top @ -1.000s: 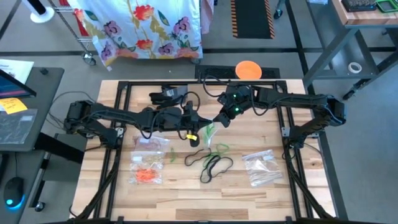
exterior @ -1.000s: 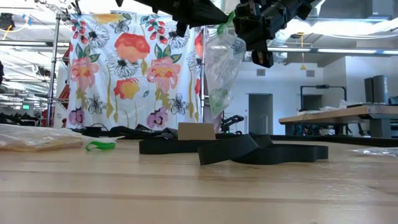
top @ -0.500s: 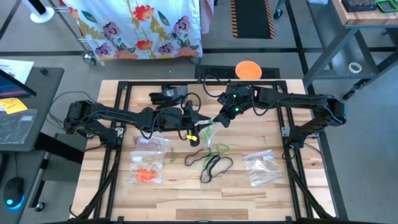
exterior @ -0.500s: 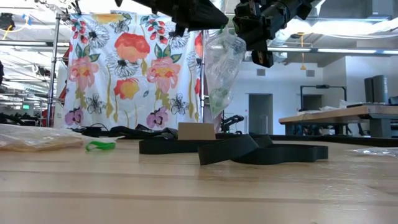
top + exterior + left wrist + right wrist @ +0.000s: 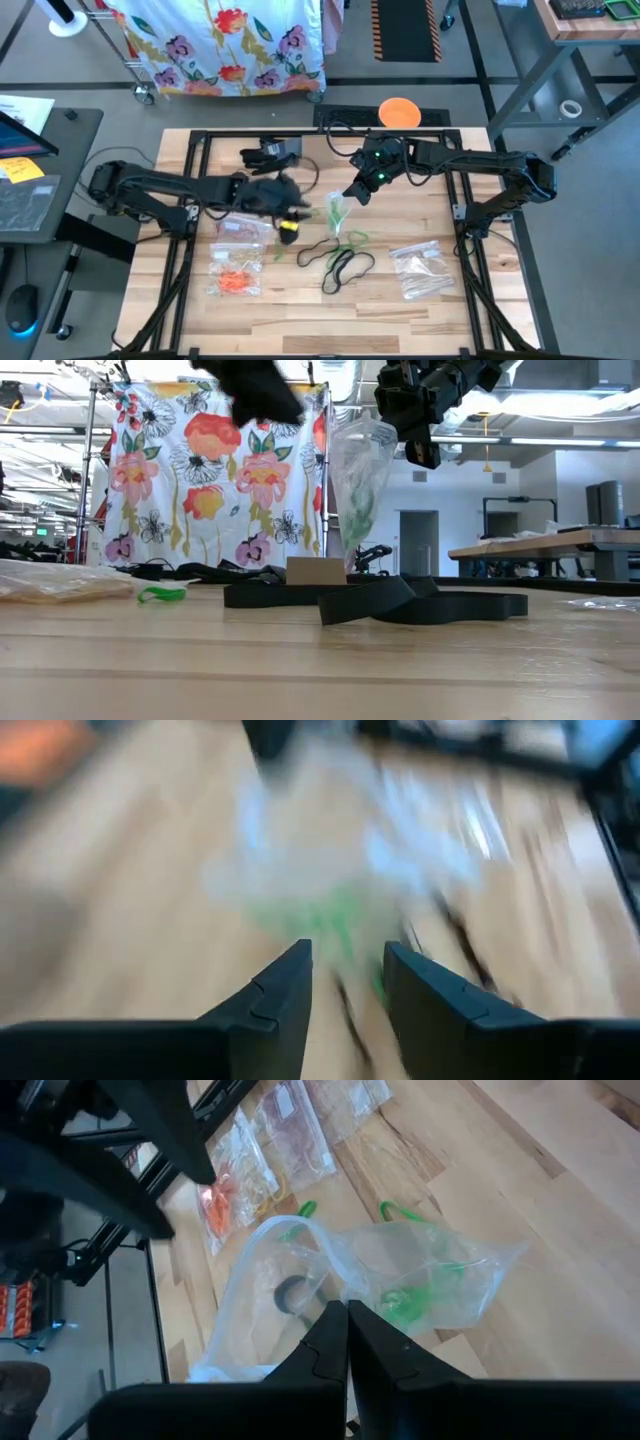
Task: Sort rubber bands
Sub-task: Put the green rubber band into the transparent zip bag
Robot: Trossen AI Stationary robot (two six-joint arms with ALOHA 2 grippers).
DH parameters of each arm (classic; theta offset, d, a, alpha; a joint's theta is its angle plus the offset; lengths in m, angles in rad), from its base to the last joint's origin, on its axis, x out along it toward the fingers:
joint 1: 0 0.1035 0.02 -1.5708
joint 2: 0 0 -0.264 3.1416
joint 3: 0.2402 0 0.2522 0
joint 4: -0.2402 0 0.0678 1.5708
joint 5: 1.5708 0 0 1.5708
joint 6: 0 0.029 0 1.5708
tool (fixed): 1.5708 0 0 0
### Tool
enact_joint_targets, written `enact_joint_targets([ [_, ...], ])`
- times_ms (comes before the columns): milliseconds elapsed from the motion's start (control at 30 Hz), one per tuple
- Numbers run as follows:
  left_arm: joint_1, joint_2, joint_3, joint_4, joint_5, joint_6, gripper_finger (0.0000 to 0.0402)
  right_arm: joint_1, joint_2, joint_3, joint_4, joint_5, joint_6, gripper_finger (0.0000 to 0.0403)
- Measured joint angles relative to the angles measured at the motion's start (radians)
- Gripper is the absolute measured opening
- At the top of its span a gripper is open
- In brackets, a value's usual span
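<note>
The right tool (image 5: 352,192) pinched the clear plastic bag (image 5: 336,212) above the wooden worktop (image 5: 420,305), so green rubber bands (image 5: 412,1302) stayed inside. The left tool (image 5: 345,970) was spread nearby.

Green rubber bands (image 5: 412,1302) fill a clear bag (image 5: 440,1280); black bands (image 5: 345,266) lie on pale wood table (image 5: 300,310).

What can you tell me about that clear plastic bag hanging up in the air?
The clear, thin, crinkled plastic bag hangs above the wooden table, touching nothing below. The right pincer is shut on its top edge, and its mouth gapes open beside the grip. Several small green rubber bands lie inside it. The left pincer, jaws apart, is not touching it.
</note>
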Motion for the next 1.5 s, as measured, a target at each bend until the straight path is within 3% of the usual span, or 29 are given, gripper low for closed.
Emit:
enact_joint_targets([
  [100,-0.054,-0.016,0.000,-0.201,0.046,-0.109,0.0122,0.000,0.000,0.000,0.000,-0.001,0.000,0.0000],
  [267,-0.176,0.053,0.000,-0.394,0.015,-0.317,0.0122,0.000,0.000,0.000,0.000,-0.001,0.000,0.0000],
  [400,-0.246,0.158,0.000,-0.451,-0.047,-0.482,0.0122,0.000,0.000,0.000,0.000,-0.002,0.000,0.0000],
  [533,-0.271,0.277,0.000,-0.453,-0.053,-0.553,0.0122,0.000,0.000,0.000,0.000,-0.002,0.000,0.0000],
  [733,-0.273,0.431,0.001,-0.472,-0.048,-0.555,0.0122,0.000,0.000,0.000,0.000,-0.005,0.000,0.0000],
  [933,-0.273,0.503,0.005,-0.476,-0.044,-0.486,0.0119,0.000,0.000,0.000,0.000,-0.005,0.000,0.0000],
  [1033,-0.274,0.508,0.006,-0.472,-0.040,-0.474,0.0088,0.000,0.000,0.000,0.000,-0.004,0.000,0.0000],
  [1167,-0.275,0.487,0.005,-0.468,-0.027,-0.428,0.0013,0.000,0.000,0.000,0.000,-0.004,0.000,0.0000],
  [1500,-0.289,0.283,0.103,-0.490,-0.124,-0.293,0.0003,0.000,0.000,0.000,0.001,-0.003,0.000,0.0000],
])
